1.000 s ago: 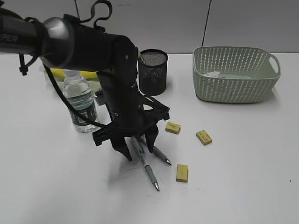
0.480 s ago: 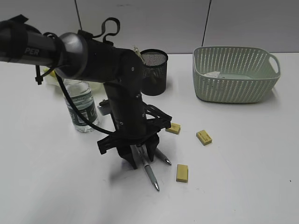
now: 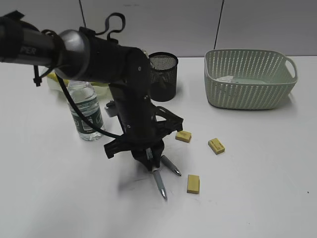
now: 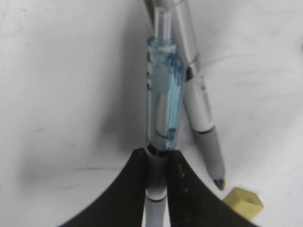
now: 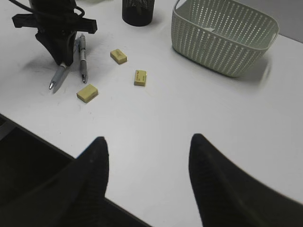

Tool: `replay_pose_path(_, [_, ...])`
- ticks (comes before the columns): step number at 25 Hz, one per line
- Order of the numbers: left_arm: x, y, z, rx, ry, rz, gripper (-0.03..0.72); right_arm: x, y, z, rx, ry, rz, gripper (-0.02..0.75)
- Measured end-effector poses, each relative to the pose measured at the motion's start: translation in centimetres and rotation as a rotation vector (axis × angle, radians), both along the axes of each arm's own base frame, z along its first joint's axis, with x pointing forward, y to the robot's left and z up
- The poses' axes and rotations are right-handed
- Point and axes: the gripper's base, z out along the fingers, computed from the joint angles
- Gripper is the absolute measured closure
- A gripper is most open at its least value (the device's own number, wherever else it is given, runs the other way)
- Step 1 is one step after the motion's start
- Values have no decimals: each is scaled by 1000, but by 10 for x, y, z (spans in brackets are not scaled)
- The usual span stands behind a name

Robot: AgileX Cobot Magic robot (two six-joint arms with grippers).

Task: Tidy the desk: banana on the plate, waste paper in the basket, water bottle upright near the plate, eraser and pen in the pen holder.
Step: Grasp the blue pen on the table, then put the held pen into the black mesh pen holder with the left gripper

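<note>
On the tabletop (image 3: 257, 188), the blue-barrelled pen (image 4: 162, 111) is clamped by the left gripper (image 4: 156, 179) fingers; the second pen (image 4: 201, 111), touching alongside, may be dragged. Right gripper (image 5: 147, 175) fingers are held apart.

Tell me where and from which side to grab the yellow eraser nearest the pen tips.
Take the eraser across its two long flat sides, coming straight down from above. It lies flat on the desk, apart from the pens and the other erasers, so an open gripper should fit around it.

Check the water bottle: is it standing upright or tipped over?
Upright. In the exterior view the water bottle stands on its base on the desk, behind the left arm; its cap is hidden.
</note>
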Motion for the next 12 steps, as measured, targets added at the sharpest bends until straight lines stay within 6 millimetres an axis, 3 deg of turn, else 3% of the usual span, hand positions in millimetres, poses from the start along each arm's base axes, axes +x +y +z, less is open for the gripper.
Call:
replay_pose_path(8, [-7,10,66,-39,-100,-38,602,0,0,0,0,0,0,301])
replay_pose_path(12, [-7,19,104,-52,-249,-73,602,0,0,0,0,0,0,301])
